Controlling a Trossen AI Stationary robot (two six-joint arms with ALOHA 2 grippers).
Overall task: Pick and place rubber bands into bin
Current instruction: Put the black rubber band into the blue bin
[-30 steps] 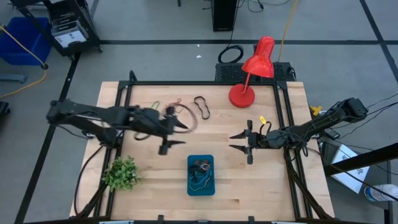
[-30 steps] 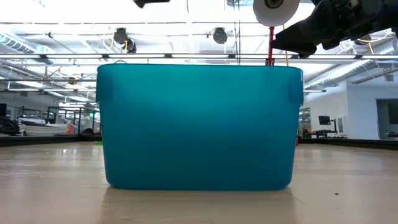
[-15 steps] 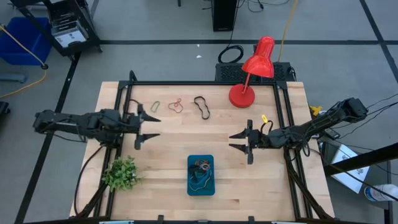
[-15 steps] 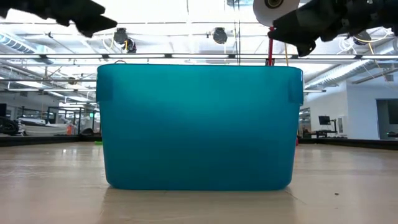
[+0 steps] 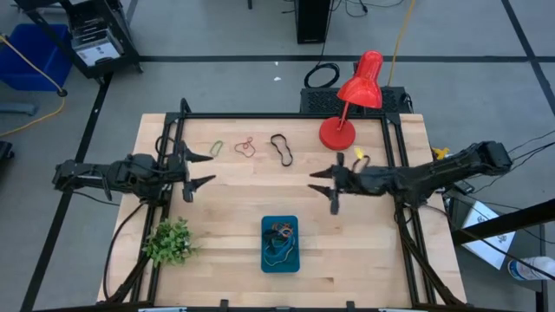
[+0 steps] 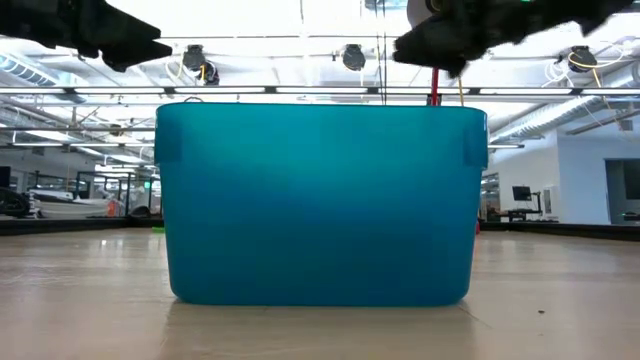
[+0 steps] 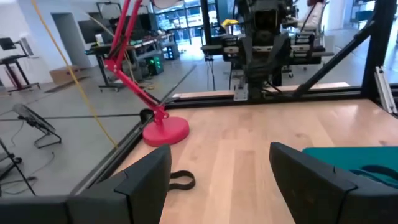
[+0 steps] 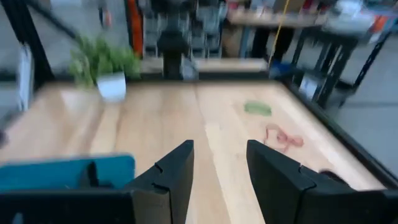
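Observation:
The teal bin (image 5: 280, 245) sits near the table's front edge with several rubber bands (image 5: 279, 232) inside; it fills the low view (image 6: 320, 200). A green band (image 5: 217, 148), a red band (image 5: 245, 146) and a black band (image 5: 281, 148) lie flat on the wood at the far side. My left gripper (image 5: 211, 168) hovers open and empty left of centre, near the green band. My right gripper (image 5: 312, 182) hovers open and empty right of centre, between the bin and the lamp. The right wrist view shows the green band (image 8: 257, 108) and the red band (image 8: 283, 138) ahead.
A red desk lamp (image 5: 351, 95) stands at the far right, its base (image 7: 166, 132) near the black band (image 7: 180, 180). A small green plant (image 5: 169, 241) stands at the front left. A black frame (image 5: 286, 116) runs round the table. Bare wood lies between the grippers.
My left gripper has drawn back from the table's middle toward the left edge, staying open. My right gripper has gone a little toward the table's left and far edges, also open. The bands and the bin have kept their places.

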